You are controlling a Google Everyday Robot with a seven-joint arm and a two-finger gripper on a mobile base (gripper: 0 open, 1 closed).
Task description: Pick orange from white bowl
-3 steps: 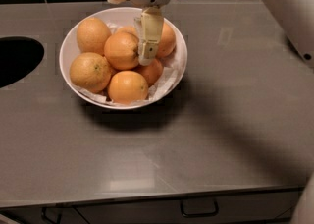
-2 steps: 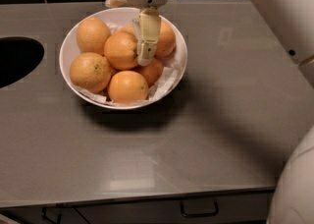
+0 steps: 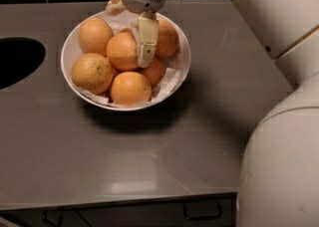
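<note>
The gripper (image 3: pixel 138 41) hangs from the top centre of the frame, reaching down towards the white bowl (image 3: pixel 68 64), which sits in the upper left-centre of the grey countertop (image 3: pixel 174 146). Its cream-coloured end hovers over the gap just right of the orange (image 3: pixel 121 51) at the middle of the pile, above that fruit's right flank. This orange sits highest and most exposed, which is probably why it is the one approached. The jaws are spread, not yet pinching the orange.

The other oranges crowd round it, with crumpled white paper (image 3: pixel 168 78) lining the bowl beneath them, so the heap looks loosely packed. Lifting the middle fruit may let its neighbours roll. The robot's arm (image 3: pixel 279 146) fills the right edge, clear of the bowl. A dark round opening (image 3: pixel 17 61) lies at the left edge, well apart.
</note>
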